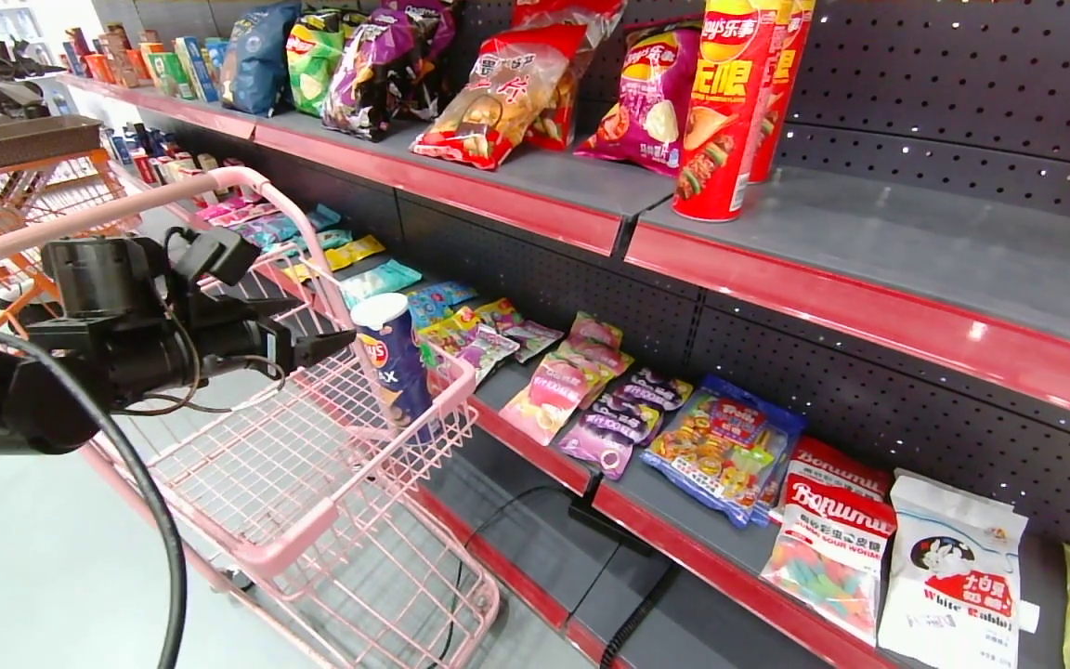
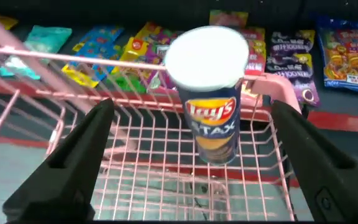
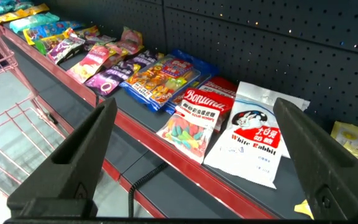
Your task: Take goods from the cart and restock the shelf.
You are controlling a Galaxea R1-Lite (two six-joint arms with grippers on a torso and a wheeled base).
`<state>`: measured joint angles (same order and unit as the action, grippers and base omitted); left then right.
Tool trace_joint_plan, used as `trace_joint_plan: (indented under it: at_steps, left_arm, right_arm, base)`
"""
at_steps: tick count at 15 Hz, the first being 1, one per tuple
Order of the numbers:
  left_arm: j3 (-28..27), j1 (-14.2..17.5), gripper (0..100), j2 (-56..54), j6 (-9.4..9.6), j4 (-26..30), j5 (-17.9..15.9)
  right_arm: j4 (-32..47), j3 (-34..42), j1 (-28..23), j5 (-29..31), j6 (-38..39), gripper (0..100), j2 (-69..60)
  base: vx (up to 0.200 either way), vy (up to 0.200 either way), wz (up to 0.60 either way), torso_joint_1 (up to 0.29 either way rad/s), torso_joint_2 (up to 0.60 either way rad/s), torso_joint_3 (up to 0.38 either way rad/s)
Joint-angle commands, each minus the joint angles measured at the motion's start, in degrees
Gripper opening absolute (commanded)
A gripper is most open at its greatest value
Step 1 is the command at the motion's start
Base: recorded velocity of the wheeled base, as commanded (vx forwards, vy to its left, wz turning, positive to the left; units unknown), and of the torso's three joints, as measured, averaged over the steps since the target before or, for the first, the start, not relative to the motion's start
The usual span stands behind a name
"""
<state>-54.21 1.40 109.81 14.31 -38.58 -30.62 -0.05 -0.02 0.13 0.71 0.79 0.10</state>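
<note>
So, blue chip can (image 1: 393,367), white lid, upright in pink cart (image 1: 312,502) centre-left, left gripper (image 2: 191,107) wide open nearby.

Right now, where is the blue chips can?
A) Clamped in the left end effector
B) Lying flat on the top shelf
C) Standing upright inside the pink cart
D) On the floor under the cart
C: the blue chips can stands upright inside the pink cart, just ahead of the open left end effector, which is not gripping it.
</note>
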Motion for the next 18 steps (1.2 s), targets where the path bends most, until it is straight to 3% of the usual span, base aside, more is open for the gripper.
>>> trace_joint_plan:
  at_steps: [1,9,18]
  left_arm:
    - [-1.60,-1.75,100,4.27,-0.07,-0.44,0.04]
    - [-5.64,-2.02,100,11.12,-0.07,-4.04,0.04]
    - [-8.10,-4.57,100,15.78,-0.25,-6.86,0.04]
  right_arm:
    - [-0.04,-0.06,0.04,0.00,0.00,100,0.08]
    - [-0.04,-0.06,0.04,0.00,-0.27,100,-0.01]
    - [0.05,0.02,0.04,0.00,-0.44,100,0.08]
  base:
    - [0.000,0.000,0.00,0.000,0.00,0.000]
    - [0.000,0.000,0.00,0.000,0.00,0.000]
    - [0.000,0.000,0.00,0.000,0.00,0.000]
